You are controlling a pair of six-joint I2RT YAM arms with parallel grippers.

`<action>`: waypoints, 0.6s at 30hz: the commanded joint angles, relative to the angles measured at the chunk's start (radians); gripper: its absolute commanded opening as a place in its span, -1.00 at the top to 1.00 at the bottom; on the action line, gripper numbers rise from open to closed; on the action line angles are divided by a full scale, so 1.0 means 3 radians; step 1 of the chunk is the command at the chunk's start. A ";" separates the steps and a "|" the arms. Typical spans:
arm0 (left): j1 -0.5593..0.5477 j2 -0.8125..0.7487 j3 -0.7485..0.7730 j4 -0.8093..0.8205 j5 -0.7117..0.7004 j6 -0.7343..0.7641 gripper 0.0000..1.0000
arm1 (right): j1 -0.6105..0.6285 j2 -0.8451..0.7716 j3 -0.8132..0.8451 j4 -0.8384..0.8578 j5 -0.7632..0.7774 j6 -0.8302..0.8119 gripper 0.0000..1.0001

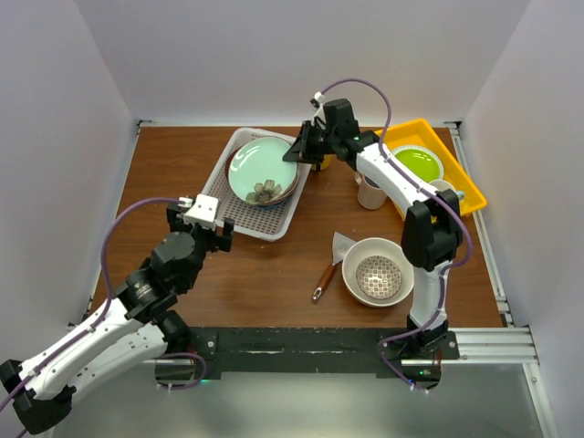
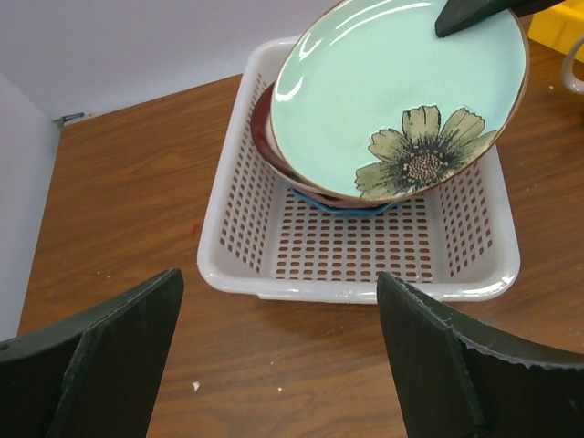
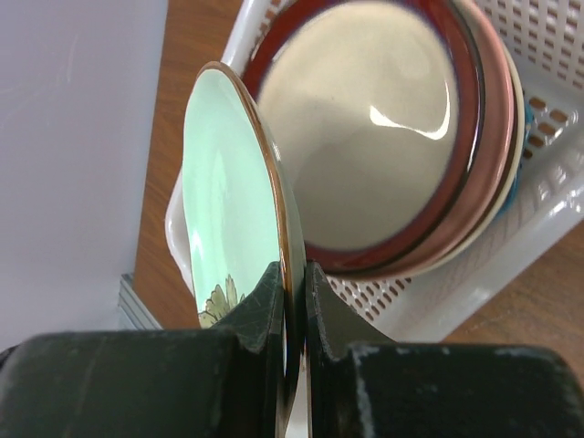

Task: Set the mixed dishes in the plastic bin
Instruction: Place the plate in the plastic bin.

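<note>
Right wrist view: your right gripper (image 3: 294, 274) pinches the pale green flowered plate (image 3: 228, 201) by its rim, jaws nearly closed.
Left wrist view shows your left gripper (image 2: 278, 310) wide apart, empty, just near of the white lattice plastic bin (image 2: 365, 292), where that plate leans on stacked plates (image 2: 272, 137).

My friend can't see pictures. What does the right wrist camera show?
The right end effector pinches the rim of a pale green glazed plate, seen edge-on. Behind it, a red-rimmed cream plate tops a stack inside a white perforated plastic bin.
</note>
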 commanded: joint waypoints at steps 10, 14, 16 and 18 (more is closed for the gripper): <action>0.0017 -0.0285 -0.0079 0.0095 -0.0371 -0.0079 -0.90 | -0.0061 0.0477 0.0909 0.0462 -0.0252 0.0255 1.00; 0.0017 -0.0275 -0.0084 0.0095 -0.0382 -0.0069 -0.90 | -0.0067 0.0594 0.0976 0.0518 -0.0272 0.0301 1.00; 0.0017 -0.0265 -0.0084 0.0095 -0.0377 -0.0063 -0.90 | -0.0072 0.0645 0.0971 0.0538 -0.0278 0.0326 0.99; 0.0017 -0.0255 -0.0089 0.0095 -0.0361 -0.0058 -0.90 | -0.0072 0.0676 0.0966 0.0564 -0.0293 0.0347 0.90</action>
